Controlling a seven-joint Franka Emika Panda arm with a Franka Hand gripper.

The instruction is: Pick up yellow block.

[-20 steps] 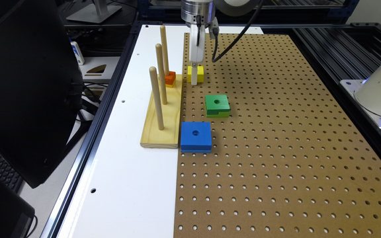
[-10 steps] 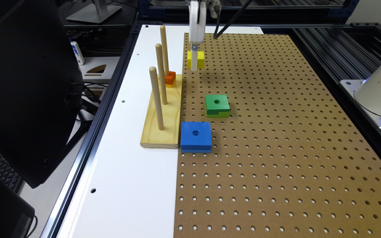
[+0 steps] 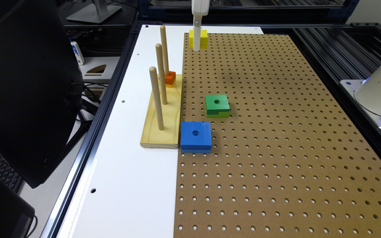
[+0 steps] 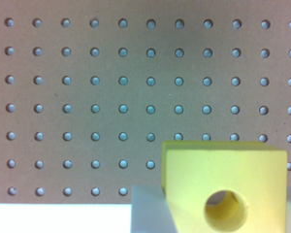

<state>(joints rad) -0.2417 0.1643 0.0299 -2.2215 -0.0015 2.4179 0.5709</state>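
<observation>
Gripper (image 3: 196,46) is pinching the yellow block (image 3: 203,38), held up off the perforated board (image 3: 276,148) at its far end, well apart from green blocks (image 3: 217,105) & peg base (image 3: 164,125), so pickup looks basically done, w/ nothing obvious left.

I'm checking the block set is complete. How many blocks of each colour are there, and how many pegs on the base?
Yellow block: 1, held in the hand
Orange blocks: 2
Green blocks: 2
Blue blocks: 2
Pegs on the wooden base: 3
Total: 7 blocks, 3 pegs
</observation>
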